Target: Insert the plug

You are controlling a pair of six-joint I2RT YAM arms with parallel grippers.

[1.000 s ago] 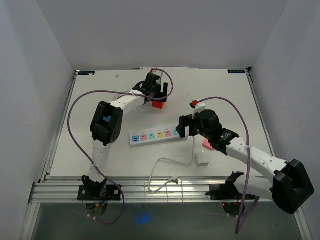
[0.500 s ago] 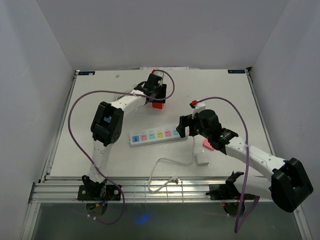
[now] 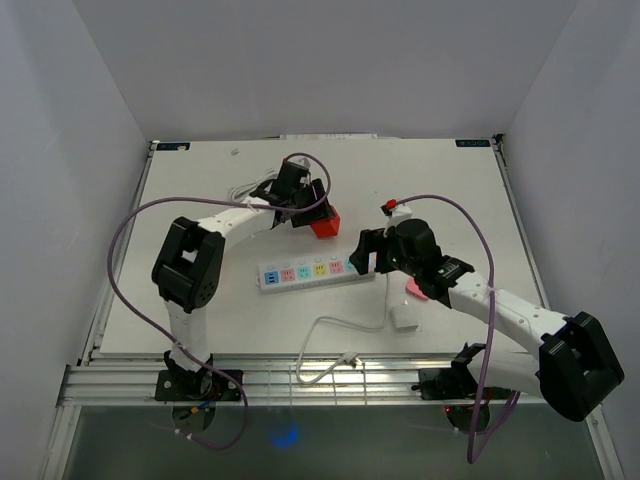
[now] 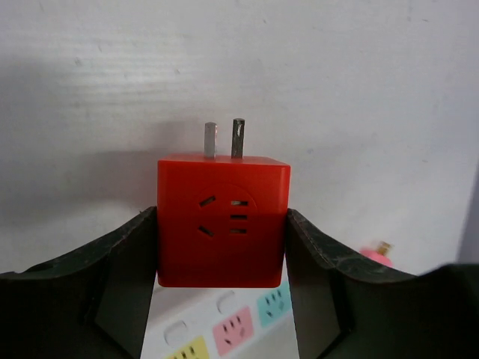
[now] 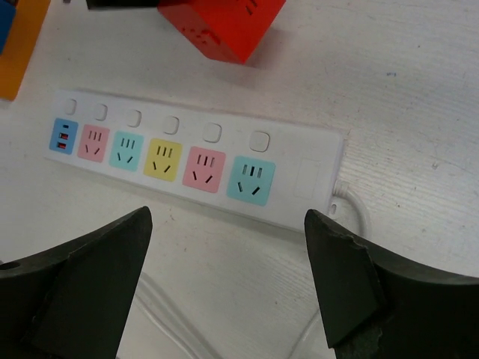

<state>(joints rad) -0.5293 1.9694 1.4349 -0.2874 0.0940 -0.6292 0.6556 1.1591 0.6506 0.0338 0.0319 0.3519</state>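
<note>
Between the fingers (image 4: 112, 284) of our left end effector (image 3: 318, 214), at 12 o'clock from the power strip (image 3: 316, 271), we see the red cube plug (image 4: 222, 224) pinched by its sides. Its two prongs point to 12 o'clock in the left wrist view. Our right end effector (image 5: 226, 250) is spread wide above the strip's cord end, holding nothing.

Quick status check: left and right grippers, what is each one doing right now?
Left gripper: closed on the red cube-shaped plastic plug adapter.
Right gripper: open, holding nothing.
</note>
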